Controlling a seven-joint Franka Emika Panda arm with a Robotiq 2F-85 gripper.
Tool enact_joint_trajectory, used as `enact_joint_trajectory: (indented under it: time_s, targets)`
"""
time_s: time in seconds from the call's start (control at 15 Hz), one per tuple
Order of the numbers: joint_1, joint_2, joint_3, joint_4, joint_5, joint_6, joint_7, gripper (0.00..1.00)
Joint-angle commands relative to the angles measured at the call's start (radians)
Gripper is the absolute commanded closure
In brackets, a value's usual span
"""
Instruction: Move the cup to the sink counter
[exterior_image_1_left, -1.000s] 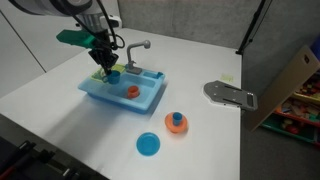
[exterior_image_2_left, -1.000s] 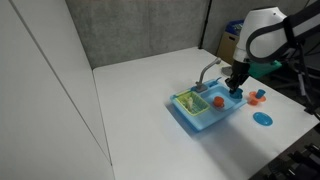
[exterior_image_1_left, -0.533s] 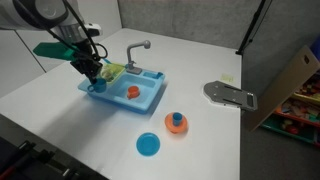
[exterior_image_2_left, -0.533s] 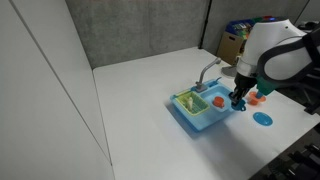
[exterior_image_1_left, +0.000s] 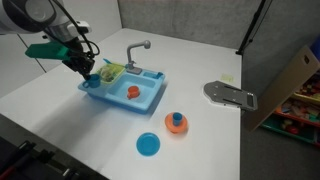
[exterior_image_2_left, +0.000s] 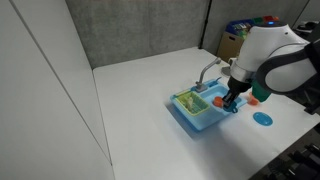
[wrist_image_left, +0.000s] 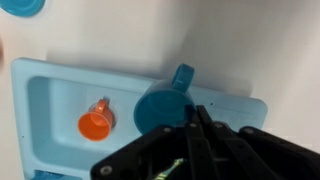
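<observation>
In an exterior view the black pincer (exterior_image_1_left: 87, 71) hangs over the left end of the rectangular light-blue plastic toy sink (exterior_image_1_left: 120, 103), which has a grey curved faucet (exterior_image_1_left: 138, 47) and stands on the white table (exterior_image_1_left: 60, 120). The basin holds a small round orange plastic piece (exterior_image_1_left: 132, 92), and the far left compartment holds something pale green (exterior_image_1_left: 110, 70). Right of the sink and well apart from it stand an orange flared piece with a blue top (exterior_image_1_left: 176, 122) and, nearer, a flat blue round disc (exterior_image_1_left: 148, 145). We can pick out the teal cup here, under the pincer

In an exterior view the pincer (exterior_image_2_left: 232, 103) sits low over the right end of the sink (exterior_image_2_left: 183, 116), with the green stuff (exterior_image_2_left: 190, 102) and the orange piece (exterior_image_2_left: 217, 101) inside

In the wrist view a small teal plastic cup with a side handle (wrist_image_left: 160, 108) is held in the air by the pincer, above the sink. We take it for the task's cup. We see nothing in it, nor in the orange piece (wrist_image_left: 94, 123) that lies in the basin. The pincer is clenched

We judge the placing not yet done. To finish well we would lower the cup onto the sink counter, let go and rise straight up, keeping the fingers clear of the handle, as the light cup could tip or slide into the basin
</observation>
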Motion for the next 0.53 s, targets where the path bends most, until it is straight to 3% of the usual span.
enact_joint_trajectory:
  time_s: [0.0,0.47]
  targets:
    - [0.016,0.035,-0.004,0.052,-0.037,-0.015,0.035,0.97]
    - [0.014,0.07,0.002,0.072,-0.016,-0.003,0.009,0.95]
